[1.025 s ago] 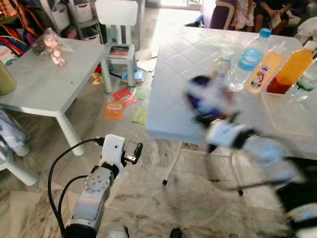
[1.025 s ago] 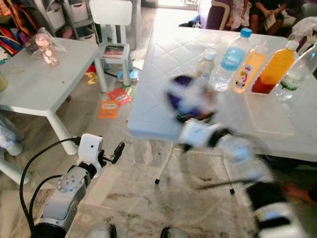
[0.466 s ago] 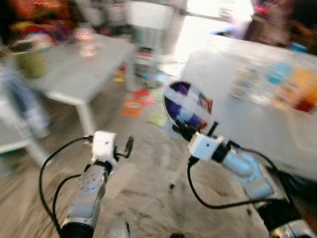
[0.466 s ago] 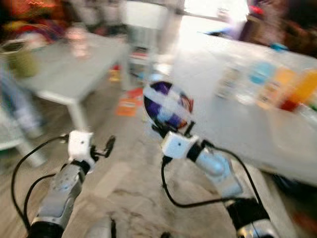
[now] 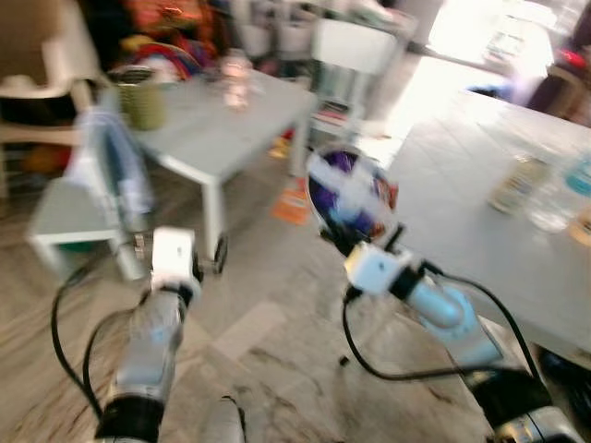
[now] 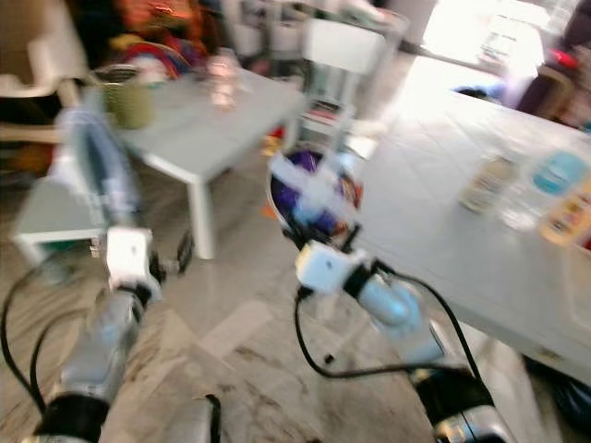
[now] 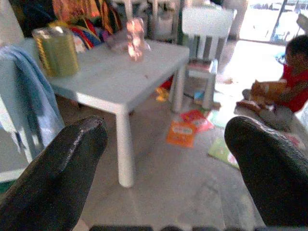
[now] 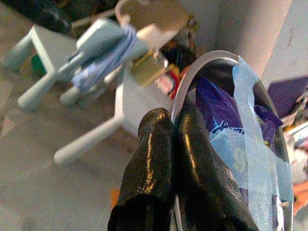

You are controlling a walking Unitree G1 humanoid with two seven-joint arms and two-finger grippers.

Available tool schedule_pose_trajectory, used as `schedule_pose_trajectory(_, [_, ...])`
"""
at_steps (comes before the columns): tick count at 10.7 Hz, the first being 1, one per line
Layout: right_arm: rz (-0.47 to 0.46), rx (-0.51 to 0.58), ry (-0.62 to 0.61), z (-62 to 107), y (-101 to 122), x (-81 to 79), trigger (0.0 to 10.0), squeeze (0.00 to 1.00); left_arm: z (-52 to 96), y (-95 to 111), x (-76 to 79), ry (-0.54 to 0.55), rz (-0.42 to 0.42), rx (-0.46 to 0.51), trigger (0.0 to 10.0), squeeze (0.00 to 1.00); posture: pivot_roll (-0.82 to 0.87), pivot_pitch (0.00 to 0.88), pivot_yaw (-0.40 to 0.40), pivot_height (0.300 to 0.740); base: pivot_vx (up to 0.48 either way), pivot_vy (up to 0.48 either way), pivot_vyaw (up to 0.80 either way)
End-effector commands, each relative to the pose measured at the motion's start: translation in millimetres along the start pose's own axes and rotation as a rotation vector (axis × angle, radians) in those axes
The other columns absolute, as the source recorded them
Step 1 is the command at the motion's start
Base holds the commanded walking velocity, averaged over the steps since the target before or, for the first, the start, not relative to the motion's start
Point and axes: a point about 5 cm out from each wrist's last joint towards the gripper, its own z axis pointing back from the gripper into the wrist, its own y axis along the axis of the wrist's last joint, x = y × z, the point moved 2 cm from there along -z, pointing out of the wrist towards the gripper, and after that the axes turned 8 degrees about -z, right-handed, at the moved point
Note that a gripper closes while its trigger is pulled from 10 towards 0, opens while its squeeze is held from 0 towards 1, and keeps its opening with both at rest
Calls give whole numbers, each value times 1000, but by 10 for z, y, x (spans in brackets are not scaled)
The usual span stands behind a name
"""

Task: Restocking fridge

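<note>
Item one: my right gripper [image 8: 168, 130], raised in front of me, its two black fingers [image 8: 149, 159] pinched together on the metal rim of a round bowl [image 5: 351, 196]. The bowl stands on edge in the air, above the floor and beside the large white table [image 5: 480, 240], holding purple packaging strapped in with crossed strips of pale blue tape [image 8: 250, 154]. Item two: my left gripper [image 7: 163, 168], held at table-top height over the marble floor [image 5: 268, 351], fingers spread wide apart with nothing between them. Item three: blurred bottles [image 6: 517, 189] standing on the large white table's far side. Item four: a low white table [image 7: 115, 79] carrying a green tin [image 7: 57, 50] and a clear bottle [image 7: 134, 38]. Item five: a blue cloth [image 7: 29, 96] draped over a small chair. Item six: coloured cards [image 7: 185, 130] on the floor, near a seated person in red [image 7: 284, 91].
</note>
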Motion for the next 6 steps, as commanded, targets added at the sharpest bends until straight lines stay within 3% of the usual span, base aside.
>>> schedule_pose_trajectory(1, [14,21,-4,1,66,-4,10000,0,9,7,-64,7,-27,6,10000,0,100,7,-50,740,0,0,800])
schedule_pose_trajectory(3, [9,16,41,19,22,-157,10000,0,86,-62,-127,29,-38,-14,10000,0,120,8,-40,740,0,0,800])
schedule_pose_trajectory(4, [9,23,30,-64,42,-75,10000,0,35,-3,-150,54,-21,-4,10000,0,112,25,-48,740,0,0,800])
schedule_pose_trajectory(5, [-8,69,-2,-153,187,114,10000,0,-49,231,-128,40,-33,61,10000,0,119,44,-49,740,0,0,800])
schedule_pose_trajectory(6, [26,45,21,-146,103,65,10000,0,-43,209,-122,41,-67,68,10000,0,136,67,-39,740,0,0,800])
